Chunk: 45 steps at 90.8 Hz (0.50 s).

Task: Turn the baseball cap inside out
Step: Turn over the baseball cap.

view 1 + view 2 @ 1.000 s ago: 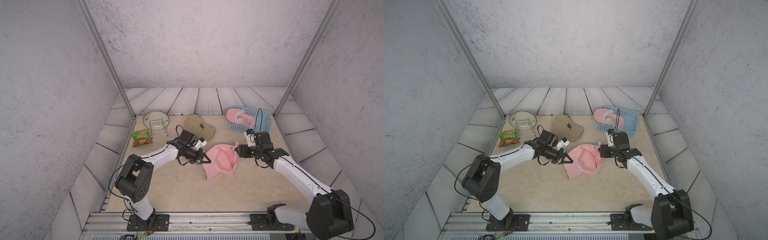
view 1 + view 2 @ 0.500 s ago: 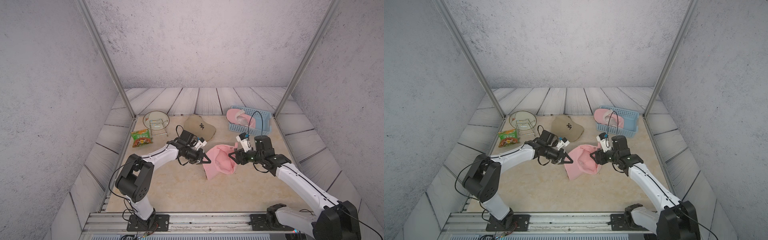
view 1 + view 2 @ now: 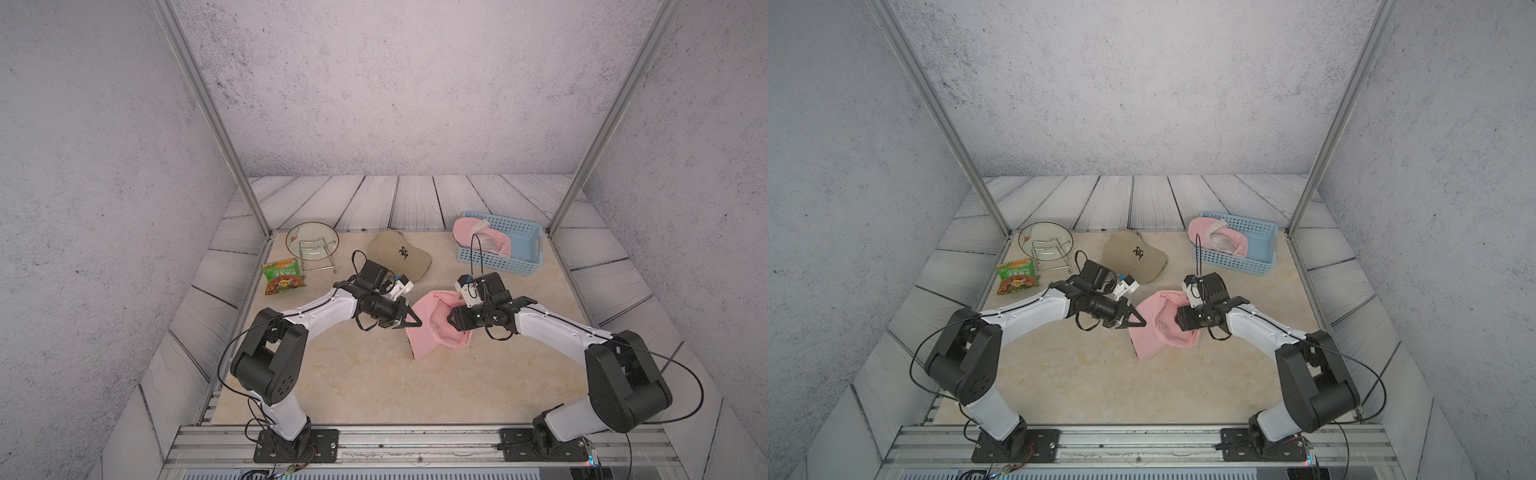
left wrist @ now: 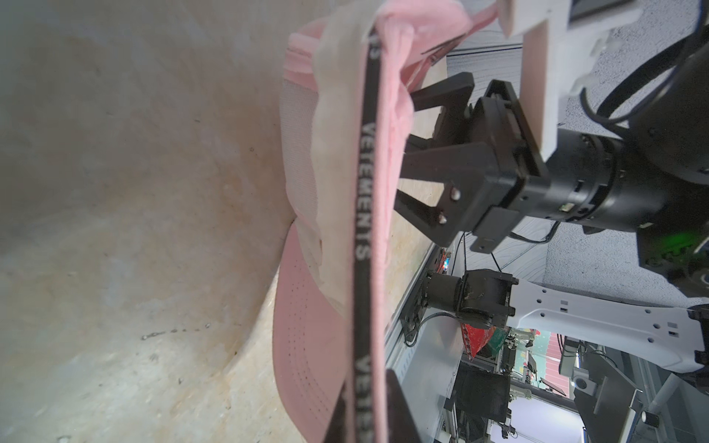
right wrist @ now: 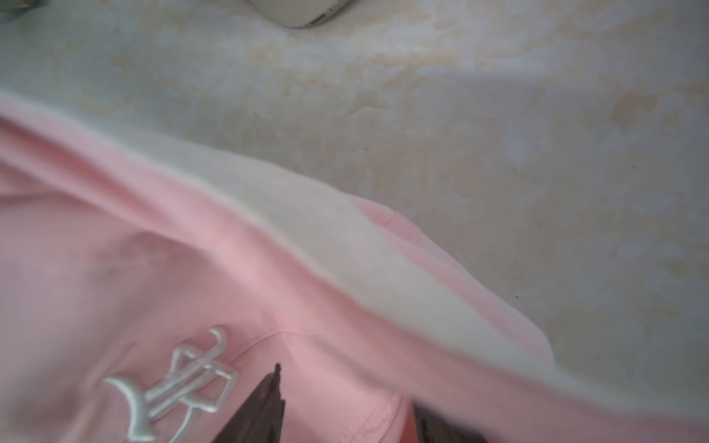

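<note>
While the pink baseball cap (image 3: 430, 334) hangs over the middle of the worktop (image 3: 374, 382), between the two arms, the left fingers (image 3: 411, 322) are clenched on its rim. The left wrist view shows the black inner band (image 4: 364, 184) running straight into them. The right fingers (image 4: 441, 165) stand apart and grasp nothing, their tips pressed into the pink fabric from the opposite side. The brim (image 4: 307, 353) points toward the near edge, held up off the worktop.
</note>
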Each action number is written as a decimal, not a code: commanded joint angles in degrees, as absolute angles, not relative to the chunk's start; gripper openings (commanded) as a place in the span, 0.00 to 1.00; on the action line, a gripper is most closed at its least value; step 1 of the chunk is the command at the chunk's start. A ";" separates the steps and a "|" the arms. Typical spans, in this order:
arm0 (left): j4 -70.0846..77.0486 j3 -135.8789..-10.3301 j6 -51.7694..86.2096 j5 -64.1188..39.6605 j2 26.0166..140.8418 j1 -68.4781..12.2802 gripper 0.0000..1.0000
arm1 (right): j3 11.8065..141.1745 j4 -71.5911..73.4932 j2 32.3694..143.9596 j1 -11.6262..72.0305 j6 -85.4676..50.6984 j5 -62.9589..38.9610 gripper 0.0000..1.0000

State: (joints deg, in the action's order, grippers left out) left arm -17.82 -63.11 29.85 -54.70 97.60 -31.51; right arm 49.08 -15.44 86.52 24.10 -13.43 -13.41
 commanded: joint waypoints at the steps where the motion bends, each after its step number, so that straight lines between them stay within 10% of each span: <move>1: -20.27 -63.93 29.27 -52.60 98.88 -31.20 0.00 | 50.12 -14.48 89.17 24.28 -15.68 -8.12 0.60; 45: -20.44 -63.91 29.00 -51.91 99.36 -31.20 0.00 | 50.04 -7.71 98.48 24.25 -17.48 -18.97 0.52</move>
